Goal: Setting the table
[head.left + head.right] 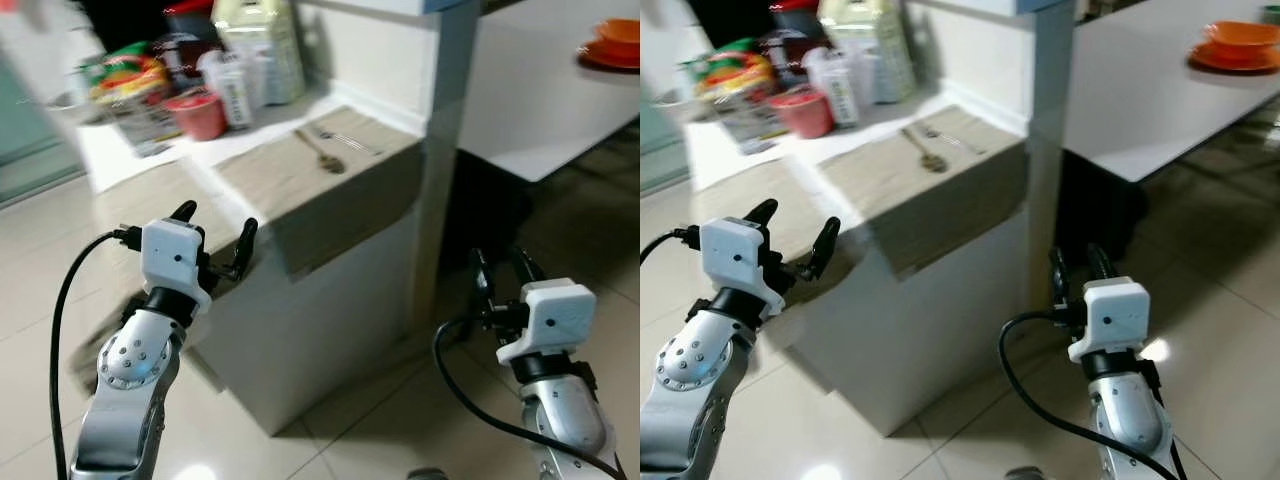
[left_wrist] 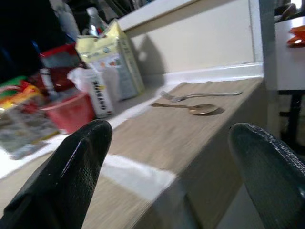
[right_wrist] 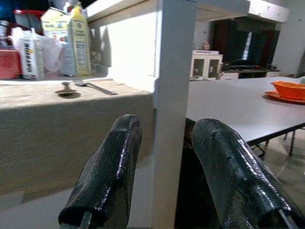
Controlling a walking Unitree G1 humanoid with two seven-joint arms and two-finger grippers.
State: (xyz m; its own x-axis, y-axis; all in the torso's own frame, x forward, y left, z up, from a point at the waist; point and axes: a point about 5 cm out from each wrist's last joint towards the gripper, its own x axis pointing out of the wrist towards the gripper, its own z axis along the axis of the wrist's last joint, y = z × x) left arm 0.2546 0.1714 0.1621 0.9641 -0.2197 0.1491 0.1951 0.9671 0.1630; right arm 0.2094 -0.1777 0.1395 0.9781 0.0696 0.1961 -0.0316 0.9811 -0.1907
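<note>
From the head, the left hand [image 1: 215,240] is raised level with the near edge of the low table [image 1: 300,215], its fingers spread and empty, which reads as a reach being lined up toward the cutlery. The spoon [image 1: 322,155] and fork [image 1: 345,140] lie side by side on the beige cloth mat, well beyond that hand, near the white pillar [image 1: 440,150]; packets, a carton and a red tub [image 1: 200,115] crowd the far end. The right hand [image 1: 1078,272] hangs low beside the pillar, fingers parted and holding nothing, likely kept clear. An orange dish [image 1: 1240,45] already sits on the white dining table [image 1: 1140,110]. The left wrist view looks between two wide-apart fingertips [image 2: 71,167] straight at the spoon. The right wrist view faces the pillar, with the dish beyond.
</note>
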